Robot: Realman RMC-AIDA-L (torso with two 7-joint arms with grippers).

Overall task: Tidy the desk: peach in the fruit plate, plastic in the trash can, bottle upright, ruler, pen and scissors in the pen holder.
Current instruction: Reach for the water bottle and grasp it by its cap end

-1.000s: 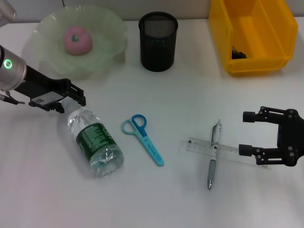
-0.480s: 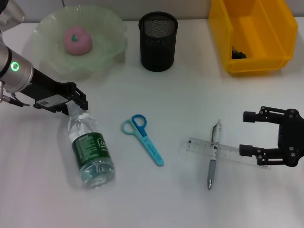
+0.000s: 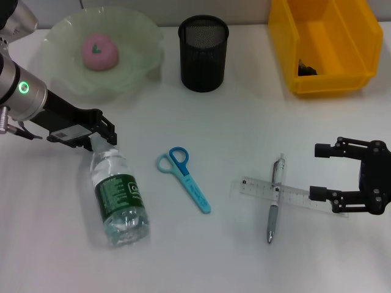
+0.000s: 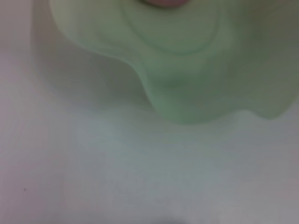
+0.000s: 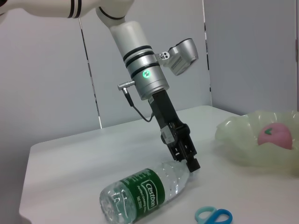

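A clear bottle [image 3: 119, 196] with a green label lies on its side on the white table, cap end toward the back. My left gripper [image 3: 99, 135] is shut on its neck, as the right wrist view also shows for the bottle [image 5: 145, 193]. The pink peach [image 3: 99, 50] sits in the green fruit plate [image 3: 142, 36]. Blue scissors [image 3: 184, 179] lie mid-table. A pen [image 3: 274, 201] lies across a clear ruler [image 3: 293, 195]. My right gripper [image 3: 319, 171] stands open just right of the ruler's end. The black mesh pen holder [image 3: 203, 54] stands at the back.
A yellow bin [image 3: 342, 79] at the back right holds a dark crumpled scrap [image 3: 305, 68]. The left wrist view shows only the plate's wavy edge [image 4: 187, 93], a bit of the peach and bare table.
The bottle's base has swung toward the table's front, so it lies more lengthwise. My left gripper has shifted slightly right and forward with the neck. The right arm has not moved.
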